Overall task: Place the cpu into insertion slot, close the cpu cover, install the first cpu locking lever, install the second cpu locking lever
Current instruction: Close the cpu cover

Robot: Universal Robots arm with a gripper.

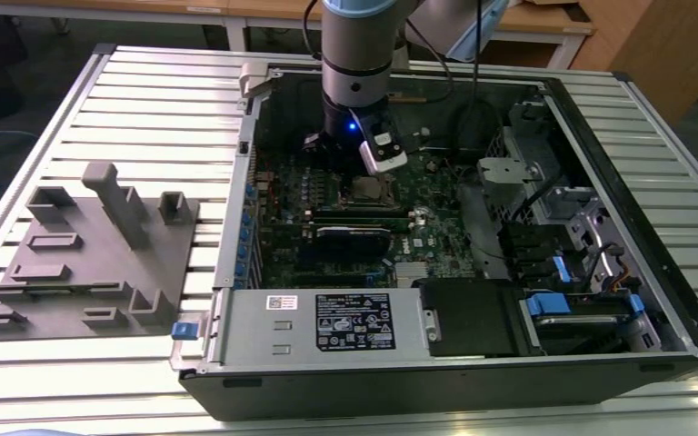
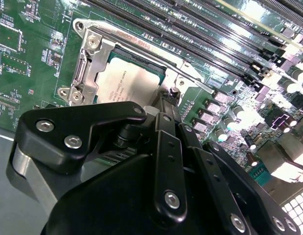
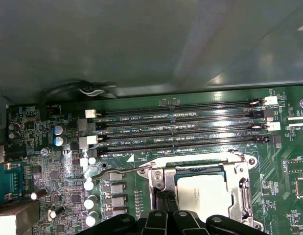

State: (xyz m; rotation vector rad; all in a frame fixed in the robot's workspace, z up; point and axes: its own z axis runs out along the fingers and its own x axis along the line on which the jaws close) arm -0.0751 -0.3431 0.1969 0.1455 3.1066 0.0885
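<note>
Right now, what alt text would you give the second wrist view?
The black gripper hangs in the foreground, its tip at the edge of a silver metal frame lying flat around the grey chip. A thin lever rod runs along the frame, memory slots beyond.

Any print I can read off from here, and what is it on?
On the power supply, a white label: too small to read.
On the cpu, etched print: too faint to read.
Beside the memory slots, white lettering: "DIMM" and "CPU".
Little can be quoted.
</note>
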